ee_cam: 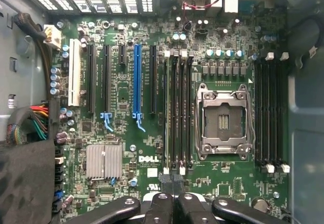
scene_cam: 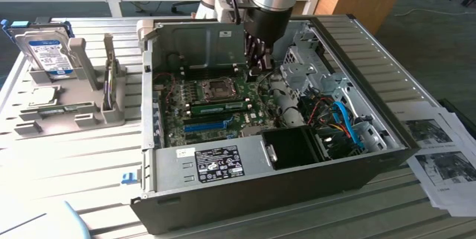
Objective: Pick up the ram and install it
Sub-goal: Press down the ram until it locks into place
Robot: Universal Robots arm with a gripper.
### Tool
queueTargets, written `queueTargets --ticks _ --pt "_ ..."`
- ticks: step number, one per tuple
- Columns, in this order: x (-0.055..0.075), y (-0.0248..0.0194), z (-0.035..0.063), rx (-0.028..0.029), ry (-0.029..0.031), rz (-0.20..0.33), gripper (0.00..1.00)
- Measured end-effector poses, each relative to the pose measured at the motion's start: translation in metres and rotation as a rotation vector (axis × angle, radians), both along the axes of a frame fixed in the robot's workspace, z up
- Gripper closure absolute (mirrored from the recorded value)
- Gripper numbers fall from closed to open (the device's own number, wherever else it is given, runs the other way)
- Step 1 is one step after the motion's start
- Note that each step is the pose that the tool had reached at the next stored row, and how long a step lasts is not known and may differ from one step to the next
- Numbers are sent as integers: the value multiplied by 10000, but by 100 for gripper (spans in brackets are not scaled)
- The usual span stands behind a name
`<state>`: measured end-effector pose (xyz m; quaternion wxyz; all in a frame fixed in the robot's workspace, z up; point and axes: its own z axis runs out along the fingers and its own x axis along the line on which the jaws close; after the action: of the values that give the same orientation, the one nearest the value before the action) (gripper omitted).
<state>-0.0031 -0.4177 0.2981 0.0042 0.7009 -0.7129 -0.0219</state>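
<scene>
Inside the one open computer case [scene_cam: 260, 194]: one ram [scene_cam: 219, 106] seated in a board slot | fingers [ee_cam: 167, 188] closed tight, holding nothing, above the board | rack [scene_cam: 82, 113] outside: one hard drive [scene_cam: 46, 52]

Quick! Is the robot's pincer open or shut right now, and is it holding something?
Pincer: shut, over the motherboard, nothing visibly held.

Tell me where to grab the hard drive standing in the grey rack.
Take the hard drive by its free top edge, coming straight down and squeezing across its flat faces. It stands nearly upright and the rack covers its lower part, so the top likely offers most room.
</scene>
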Motion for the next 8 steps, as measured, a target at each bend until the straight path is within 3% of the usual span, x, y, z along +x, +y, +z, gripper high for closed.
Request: queueTargets --ticks 8 --pt "0 0 -99 1 0 0 91"
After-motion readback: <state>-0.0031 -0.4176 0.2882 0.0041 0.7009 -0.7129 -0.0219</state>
